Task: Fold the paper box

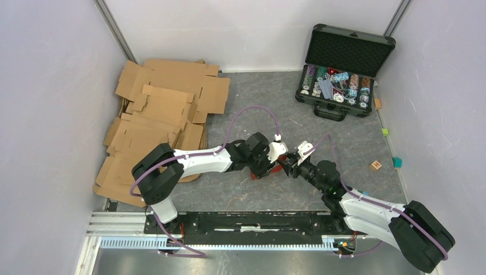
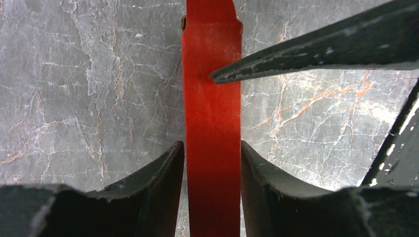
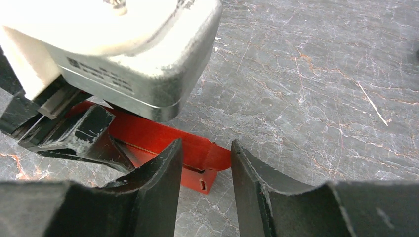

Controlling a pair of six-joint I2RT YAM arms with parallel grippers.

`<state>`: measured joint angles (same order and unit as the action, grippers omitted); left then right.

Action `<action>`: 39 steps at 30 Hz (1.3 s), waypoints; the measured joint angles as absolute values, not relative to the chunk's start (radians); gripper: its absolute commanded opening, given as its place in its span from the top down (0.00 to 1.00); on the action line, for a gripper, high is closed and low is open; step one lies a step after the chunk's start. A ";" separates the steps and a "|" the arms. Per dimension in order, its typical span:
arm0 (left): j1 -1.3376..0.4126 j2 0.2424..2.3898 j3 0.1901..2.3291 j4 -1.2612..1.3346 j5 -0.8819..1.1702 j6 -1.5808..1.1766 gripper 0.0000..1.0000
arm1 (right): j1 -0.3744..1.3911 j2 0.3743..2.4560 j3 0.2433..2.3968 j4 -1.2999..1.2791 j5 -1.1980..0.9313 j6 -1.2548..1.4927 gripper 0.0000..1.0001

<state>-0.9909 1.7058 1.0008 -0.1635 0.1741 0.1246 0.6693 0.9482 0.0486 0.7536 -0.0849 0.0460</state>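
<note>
The paper box [image 1: 275, 171] lies on the grey marbled table [image 1: 252, 109] just below the middle of the overhead view. The two grippers meet over it and cover nearly all of it, so only a sliver of red shows there. In the left wrist view a red strip of the box runs straight up the middle of the frame. It fills the gap between the fingers of the left gripper [image 2: 212, 148], which appear clenched on its two edges. The right gripper [image 3: 206, 144] stands part shut with the red end of the box between its fingers; one pointed fingertip [image 2: 257, 69] comes in from the upper right to touch the strip, and in its own view a red corner shows in its gap. The likely trouble is the thin board. A harder squeeze from the left fingers could buckle the strip or crease it off its fold line. A sideways push from the poking tip against the pinned panel could tear it at a slot, or spring it out of the grip so it unfolds. The grippers are also very close together, so a small misjudged move could knock one into the other. How far the folding has got is hard to judge, because the left gripper's pale body fills the upper left of the right wrist view and hides most of the red. Whether the strip is a single or a doubled wall cannot be told.
</note>
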 measured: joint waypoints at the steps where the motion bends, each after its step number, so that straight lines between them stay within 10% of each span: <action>1: -0.991 1.708 0.997 -0.161 0.171 0.123 0.50 | 0.670 0.948 0.049 0.754 -0.085 0.046 0.54; 17: -0.992 1.708 0.986 -0.145 0.160 0.121 0.63 | 0.671 0.884 0.050 0.694 -0.081 0.017 0.38; 39: -0.993 1.690 0.979 -0.171 0.173 0.147 0.51 | 0.672 0.728 0.069 0.420 -0.033 -0.130 0.38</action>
